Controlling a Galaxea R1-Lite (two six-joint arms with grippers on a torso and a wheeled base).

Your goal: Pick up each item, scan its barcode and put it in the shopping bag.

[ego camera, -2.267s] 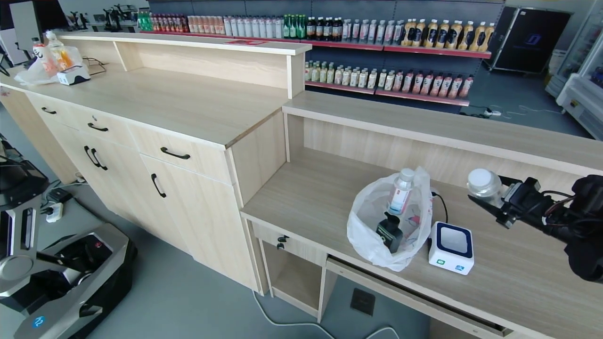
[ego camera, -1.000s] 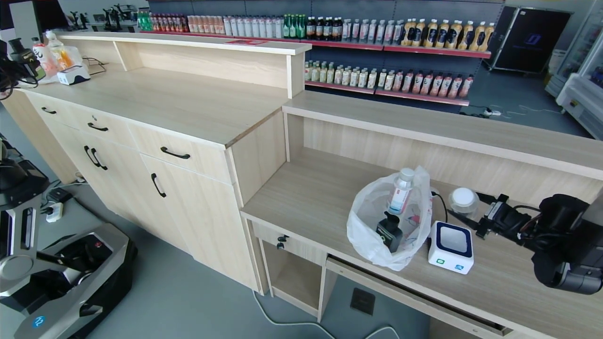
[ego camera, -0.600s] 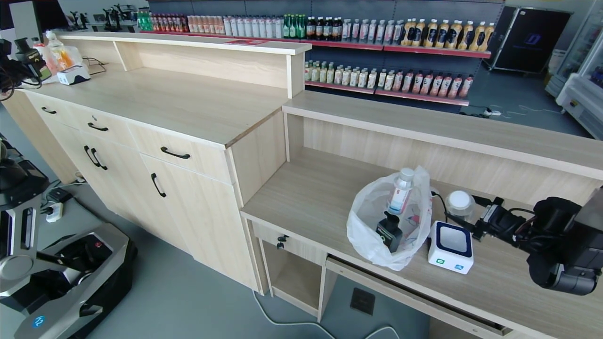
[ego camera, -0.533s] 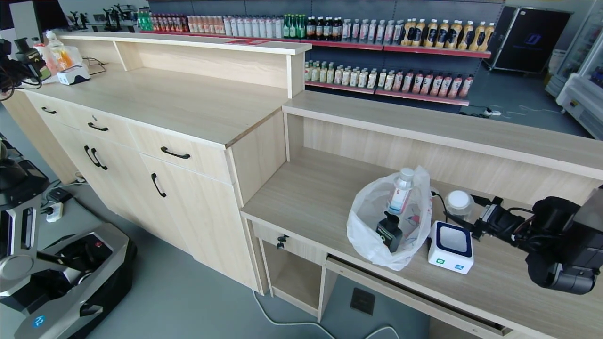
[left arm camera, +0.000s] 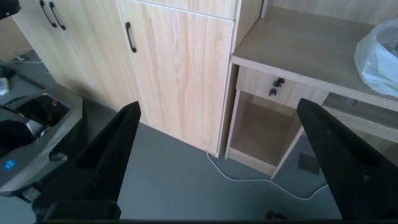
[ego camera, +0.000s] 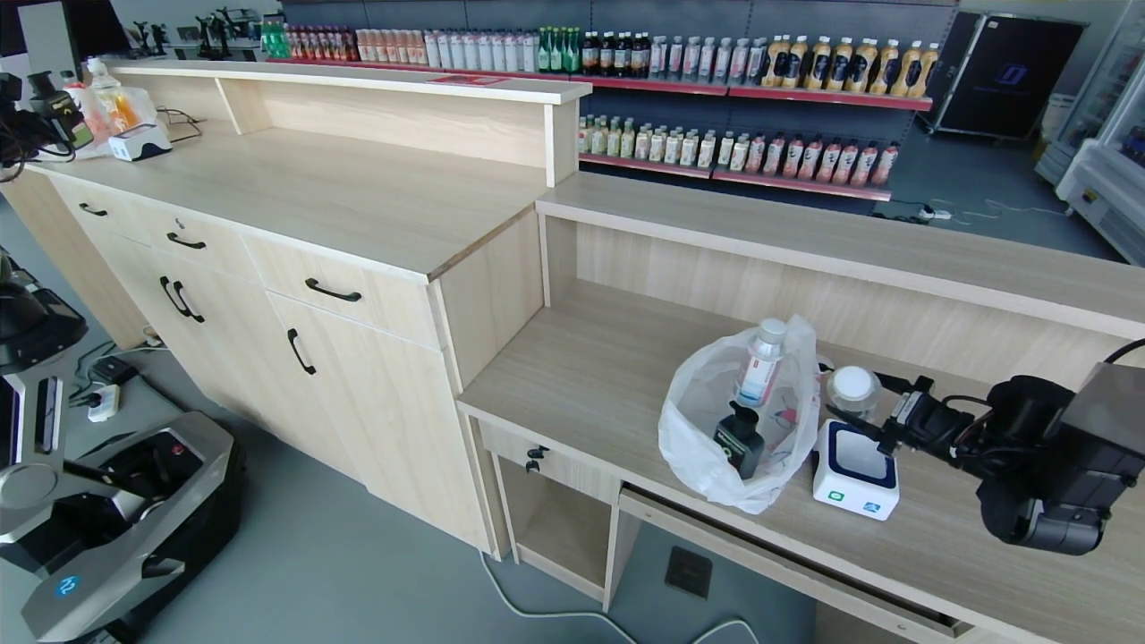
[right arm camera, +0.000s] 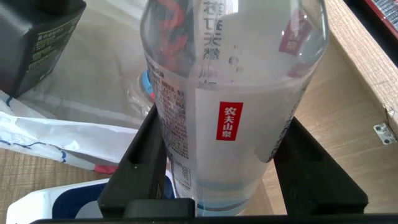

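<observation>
One water bottle (ego camera: 852,391) is clamped in the right gripper (right arm camera: 221,186) just above the far edge of the scanner (ego camera: 856,470), so swinging it to the bag (ego camera: 689,447) beside the scanner may snag the limp rim; the left gripper (left arm camera: 217,155) gapes wide, far from the scanner.

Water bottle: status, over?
Right gripper shut on water bottle, by scanner, beside shopping bag. Left gripper open, off by the cabinets. Bag mouth open, nothing blocking.

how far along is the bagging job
Done: a clear bottle and a black bottle sit in the shopping bag. In hand: the right end effector grips a water bottle by the scanner, beside the bag. Left: bagging it; whether it scanned is unclear.
</observation>
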